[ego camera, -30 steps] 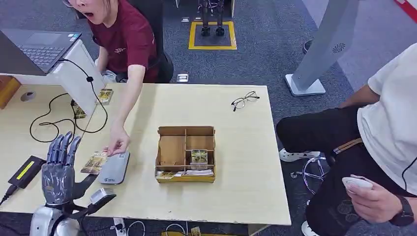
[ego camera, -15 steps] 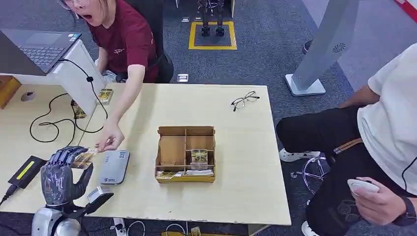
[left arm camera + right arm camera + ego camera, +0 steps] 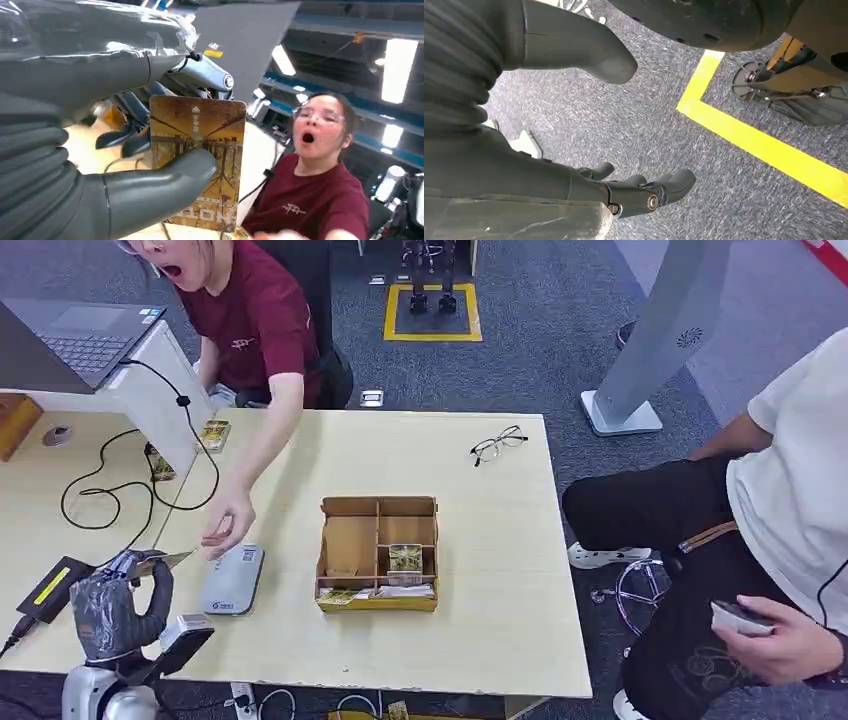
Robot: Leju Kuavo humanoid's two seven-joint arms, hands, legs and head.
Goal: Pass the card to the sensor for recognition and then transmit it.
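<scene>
Card (image 3: 197, 150) pinched in left-hand fingers (image 3: 150, 187)

Left hand (image 3: 112, 612) gripping card (image 3: 162, 561), beside grey sensor (image 3: 232, 580)

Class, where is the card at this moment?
In the head view, the card is at the table's near-left, held in the robot's left hand, just left of the grey sensor.

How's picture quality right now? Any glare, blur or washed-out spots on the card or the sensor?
Head view: even light, sensor sharp, no glare; the card shows edge-on, too thin to read. Left wrist view: card in the left hand is sharp with legible print, ceiling lights blown out, the person's hand at the lower edge blurred. Right wrist view: carpet clear, right hand in shade.
</scene>
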